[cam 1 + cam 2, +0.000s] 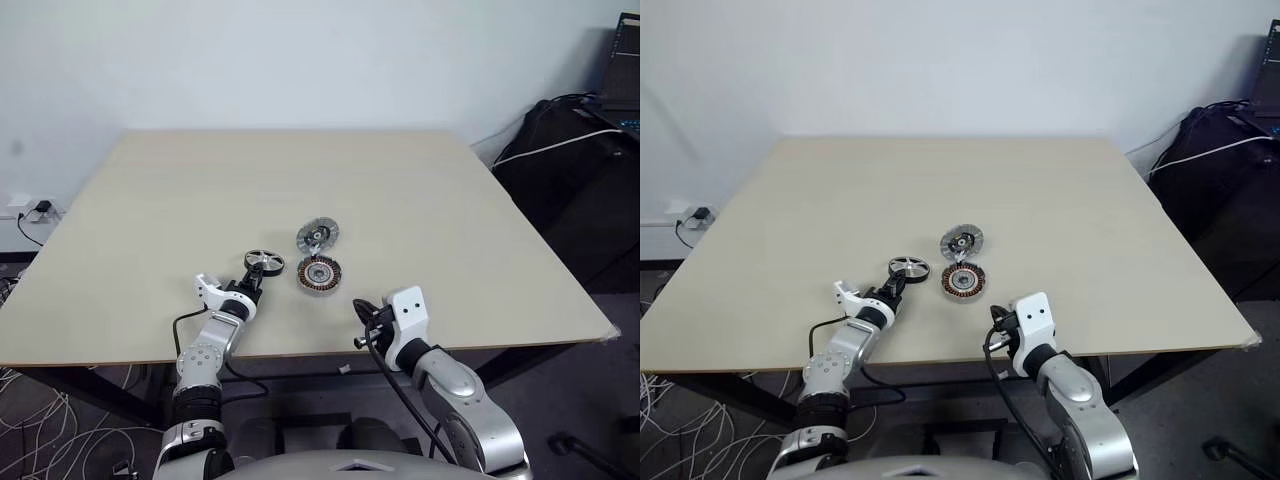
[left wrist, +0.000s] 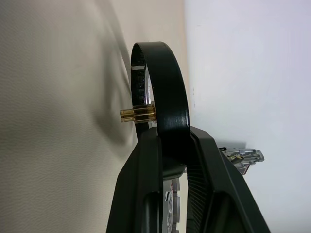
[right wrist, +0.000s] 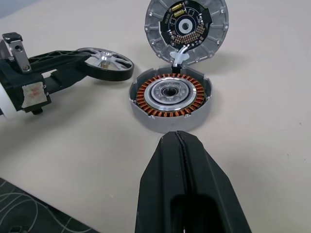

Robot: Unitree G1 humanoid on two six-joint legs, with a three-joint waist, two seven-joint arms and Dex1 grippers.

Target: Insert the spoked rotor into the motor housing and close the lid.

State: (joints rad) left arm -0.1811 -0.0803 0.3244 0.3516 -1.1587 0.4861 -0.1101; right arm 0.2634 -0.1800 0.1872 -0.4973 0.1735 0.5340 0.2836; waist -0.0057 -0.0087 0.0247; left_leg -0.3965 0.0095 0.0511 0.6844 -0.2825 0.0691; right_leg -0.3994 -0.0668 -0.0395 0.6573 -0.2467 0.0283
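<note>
The spoked rotor (image 1: pixel 263 262) has a black rim with silver spokes and sits left of the motor housing (image 1: pixel 319 273). My left gripper (image 1: pixel 254 280) reaches it from the near side. In the left wrist view both fingers (image 2: pixel 146 165) clamp the black rim (image 2: pixel 163 82), which is seen edge-on. The housing (image 3: pixel 170 97) lies open-topped on the table, its copper windings showing. Just beyond it the ribbed silver lid (image 3: pixel 186 29) leans tilted, inner circuit side showing, joined to the housing by a short white lead. My right gripper (image 3: pixel 179 138) is shut and empty, just short of the housing.
The parts lie near the front middle of a pale wooden table (image 1: pixel 450 220), whose front edge (image 1: pixel 300 352) passes under both wrists. A black bag with a white cable (image 1: pixel 570 150) stands on the floor to the right. Loose cables (image 1: pixel 40 440) lie on the floor to the left.
</note>
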